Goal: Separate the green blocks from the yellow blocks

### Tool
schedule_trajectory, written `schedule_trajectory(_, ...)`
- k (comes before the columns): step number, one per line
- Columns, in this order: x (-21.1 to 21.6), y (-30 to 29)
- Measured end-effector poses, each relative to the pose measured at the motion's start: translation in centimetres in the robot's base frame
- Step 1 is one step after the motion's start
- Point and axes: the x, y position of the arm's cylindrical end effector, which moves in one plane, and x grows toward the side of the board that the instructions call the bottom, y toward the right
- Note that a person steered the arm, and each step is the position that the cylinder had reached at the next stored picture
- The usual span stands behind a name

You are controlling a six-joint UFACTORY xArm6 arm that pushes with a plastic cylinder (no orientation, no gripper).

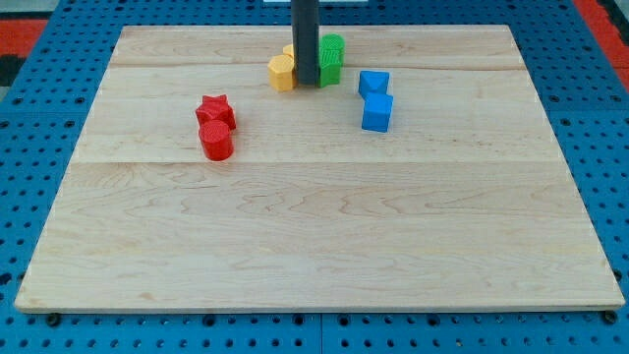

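Our rod carries no fingers, so nothing is held; my tip (307,83) rests on the desk (314,226) in the seam of the cluster, the yellow hexagonal block (282,72) touching it on the view's left and the green blocks (331,58) on its right. A second yellow block (289,51) shows just behind the rod. No containers are present; we judge a push rightward from the tip would part green from yellow.

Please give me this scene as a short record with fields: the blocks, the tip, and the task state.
yellow blocks: yellow hexagon block; second yellow block behind it, mostly hidden
green blocks: green cluster, shapes unclear
my tip, between yellow and green
red blocks: red star, red cylinder, touching
blue blocks: upper blue block, blue cube
task state: green and yellow not yet apart
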Motion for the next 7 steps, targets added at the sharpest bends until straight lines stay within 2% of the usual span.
schedule_trajectory(1, -0.1, 1.5)
schedule_trajectory(3, -3.5, 1.0)
schedule_trajectory(4, -3.4, -2.7)
schedule_trajectory(5, -2.8, -5.5)
schedule_trajectory(7, 0.4, -2.1)
